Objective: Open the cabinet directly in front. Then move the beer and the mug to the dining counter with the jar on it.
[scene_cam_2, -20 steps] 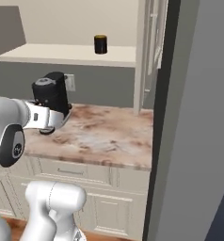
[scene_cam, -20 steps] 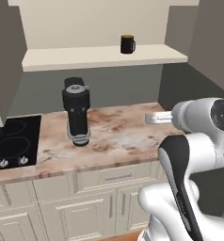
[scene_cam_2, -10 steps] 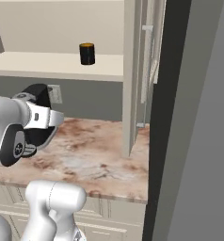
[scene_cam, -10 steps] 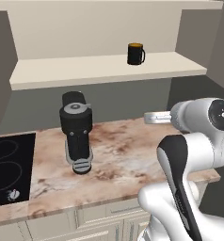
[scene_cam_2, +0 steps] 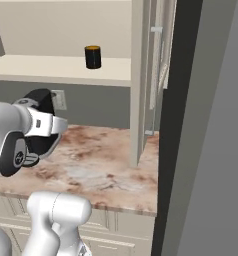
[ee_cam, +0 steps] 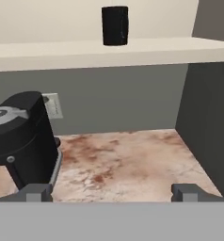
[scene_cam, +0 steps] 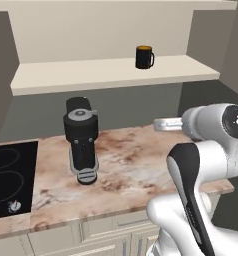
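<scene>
While the white arm reaches forward at about bench height, the hand point(ee_cam: 112, 193) stands fully spread and grasps nothing; its two small dark fingertips point(ee_cam: 36, 192) rise far apart at the bottom of the hand view, over the beige-brown marbled stone bench point(scene_cam: 136, 165).

Above it, the cream upper wall cabinet point(scene_cam_2: 141, 75) is open, its pale shelf point(scene_cam: 101, 72) exposed. On that shelf stands the small dark mug with a yellow-orange inside point(scene_cam: 144, 57), upright, toward the right part of the shelf in the left base view, with its side handle turned to the right there. In the right base view the same mug sits on the shelf left of the cabinet's cream upright side, and in the hand view it stands dark near the top centre, well above the fingertips.

On the bench below stands a black cylindrical coffee machine with a grey round top point(scene_cam: 82, 140), to the left of the arm and apart from it. A black cooktop point(scene_cam: 8, 182) is set into the bench further left. A white wall socket point(ee_cam: 52, 105) sits on the grey back wall just behind the machine. One cabinet door point(scene_cam_2: 158, 65), with its long grey bar handle, stands swung out at the right. Cream drawers point(scene_cam: 111, 232) run below the bench edge.
</scene>
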Robot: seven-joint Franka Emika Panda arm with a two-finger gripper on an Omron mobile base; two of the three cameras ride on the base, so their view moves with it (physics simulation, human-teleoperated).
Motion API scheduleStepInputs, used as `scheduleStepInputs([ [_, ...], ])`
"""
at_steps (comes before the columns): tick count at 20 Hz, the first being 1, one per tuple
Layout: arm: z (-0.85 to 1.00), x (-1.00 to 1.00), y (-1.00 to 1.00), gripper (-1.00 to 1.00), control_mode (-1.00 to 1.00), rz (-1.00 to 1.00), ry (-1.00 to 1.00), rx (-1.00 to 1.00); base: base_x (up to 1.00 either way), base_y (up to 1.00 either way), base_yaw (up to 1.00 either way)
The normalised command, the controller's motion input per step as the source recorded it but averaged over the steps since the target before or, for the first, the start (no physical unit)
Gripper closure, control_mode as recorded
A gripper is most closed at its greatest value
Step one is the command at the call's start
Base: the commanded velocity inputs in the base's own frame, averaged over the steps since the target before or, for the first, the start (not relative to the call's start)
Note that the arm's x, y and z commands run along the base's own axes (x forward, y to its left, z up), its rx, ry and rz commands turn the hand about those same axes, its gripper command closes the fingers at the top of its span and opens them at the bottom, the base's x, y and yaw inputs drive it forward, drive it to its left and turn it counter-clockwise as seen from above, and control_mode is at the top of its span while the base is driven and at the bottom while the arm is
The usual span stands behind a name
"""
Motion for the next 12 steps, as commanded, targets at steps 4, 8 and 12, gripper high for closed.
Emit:
scheduleStepInputs([
  [4,0.43,0.00,-0.01,-1.00,-1.00,-0.01,0.00,0.00,0.00,0.00,0.00],
  [8,0.59,0.00,0.00,-1.00,-1.00,0.00,0.00,0.00,0.00,0.00,0.00],
  [12,0.49,-0.04,-0.03,-1.00,-1.00,0.00,-0.04,0.00,0.00,0.00,0.00],
])
